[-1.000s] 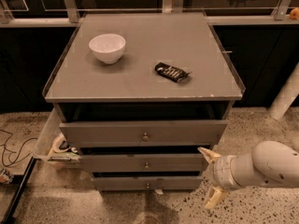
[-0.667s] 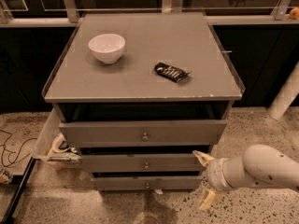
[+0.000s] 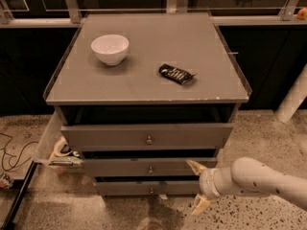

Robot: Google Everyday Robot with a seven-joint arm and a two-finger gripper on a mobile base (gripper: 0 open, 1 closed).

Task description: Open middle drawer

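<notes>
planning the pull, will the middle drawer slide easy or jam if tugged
The middle drawer looks rigid, so it likely slides without flexing. Its small round knob may slip when pinched. The open claw sits at its right end; pulling there might skew it.

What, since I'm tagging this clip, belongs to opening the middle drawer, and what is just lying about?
For the job: middle drawer; its knob; gripper, fingers spread, by that drawer's right end.
Lying about: white bowl and dark packet on the cabinet top; top drawer; lowest drawer.
</notes>
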